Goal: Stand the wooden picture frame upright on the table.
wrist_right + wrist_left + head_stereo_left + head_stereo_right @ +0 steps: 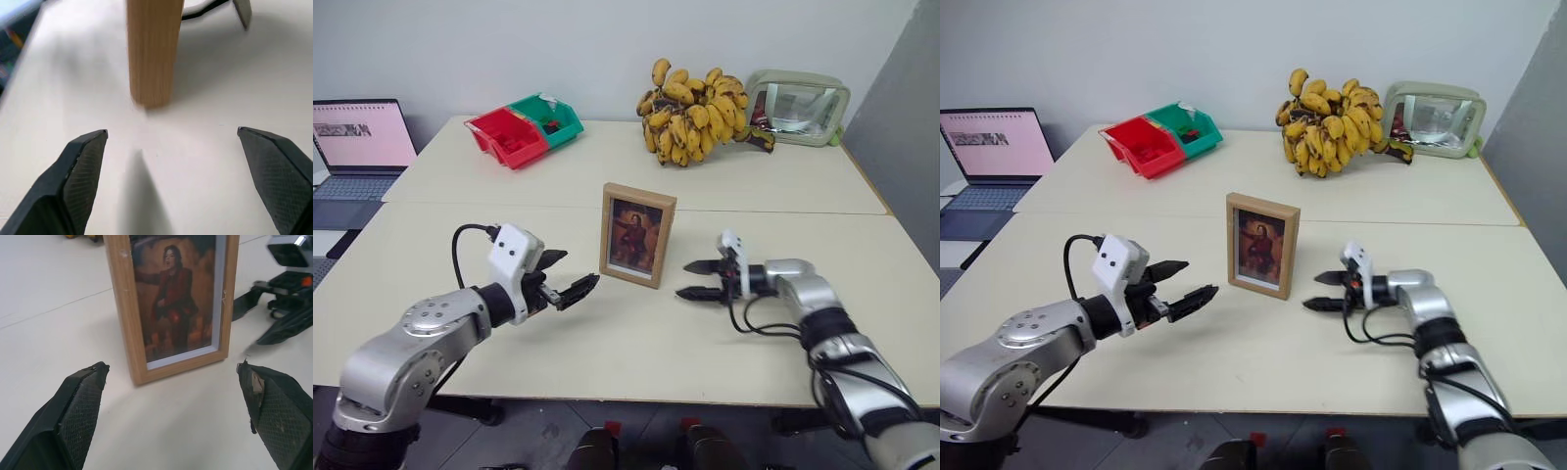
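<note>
Cream table (607, 352) nearest, carrying both arms: left end effector (566, 278) spread and empty, right end effector (702, 279) likewise released, flanking wooden picture frame (637, 234), upright and untouched just before the seam. Judged essentially done; only withdrawal left.

Pretty plain room: a bare white wall (558, 49) runs behind everything, and a grey panel (901, 127) closes off the right side. On the left an open laptop (357, 137) with a pink screen sits on a side desk. The floor (538, 441) below is dark grey. Lighting's soft and even, shadows faint.
</note>
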You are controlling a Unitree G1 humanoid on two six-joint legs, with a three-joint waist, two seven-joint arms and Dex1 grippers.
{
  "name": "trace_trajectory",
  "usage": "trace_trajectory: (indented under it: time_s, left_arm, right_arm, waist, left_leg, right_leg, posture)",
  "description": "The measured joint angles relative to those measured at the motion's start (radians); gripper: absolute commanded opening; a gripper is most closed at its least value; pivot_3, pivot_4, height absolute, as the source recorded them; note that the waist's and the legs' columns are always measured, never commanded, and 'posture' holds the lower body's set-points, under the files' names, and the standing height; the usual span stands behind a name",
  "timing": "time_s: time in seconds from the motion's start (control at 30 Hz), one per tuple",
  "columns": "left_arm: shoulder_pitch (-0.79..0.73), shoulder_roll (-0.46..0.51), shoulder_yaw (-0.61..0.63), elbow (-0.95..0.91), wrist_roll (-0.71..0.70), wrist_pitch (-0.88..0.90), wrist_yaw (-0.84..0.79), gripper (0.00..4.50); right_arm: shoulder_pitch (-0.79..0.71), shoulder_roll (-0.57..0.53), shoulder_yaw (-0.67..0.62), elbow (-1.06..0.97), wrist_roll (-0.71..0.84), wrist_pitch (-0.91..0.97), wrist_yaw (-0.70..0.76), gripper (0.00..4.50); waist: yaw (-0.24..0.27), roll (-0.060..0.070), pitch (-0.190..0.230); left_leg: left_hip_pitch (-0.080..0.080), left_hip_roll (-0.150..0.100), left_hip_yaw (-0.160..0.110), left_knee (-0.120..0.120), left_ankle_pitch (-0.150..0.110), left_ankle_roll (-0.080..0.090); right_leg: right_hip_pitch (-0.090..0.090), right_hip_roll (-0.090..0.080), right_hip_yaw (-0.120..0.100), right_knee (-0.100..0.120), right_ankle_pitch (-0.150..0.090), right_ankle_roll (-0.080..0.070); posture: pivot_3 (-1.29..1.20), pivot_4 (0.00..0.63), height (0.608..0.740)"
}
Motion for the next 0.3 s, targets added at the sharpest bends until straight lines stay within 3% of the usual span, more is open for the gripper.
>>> trace_trajectory:
  time_s: [0.17, 0.3]
  left_arm:
    - [-0.066, 0.108, 0.067, 0.145, -0.013, 0.03, -0.131, 4.5]
    - [-0.121, 0.151, 0.064, 0.225, -0.013, 0.033, -0.23, 4.5]
  right_arm:
    - [0.079, -0.137, -0.08, -0.508, 0.049, 0.369, -0.123, 4.49]
    - [0.078, -0.093, -0.142, -0.79, 0.177, 0.698, -0.232, 4.49]
  waist:
    - [-0.012, 0.001, 0.001]
    - [-0.016, 0.001, 0.001]
  left_leg:
    - [0.0, 0.0, 0.001, 0.0, 0.0, 0.0]
    - [-0.001, 0.001, -0.001, -0.001, 0.0, 0.0]
  right_leg:
    - [-0.001, 0.002, 0.001, 0.0, 0.0, 0.0]
    - [-0.001, 0.003, -0.001, 0.0, 0.0, -0.001]
  posture:
    - [0.0, 0.15, 0.74]
    - [0.0, 0.15, 0.74]
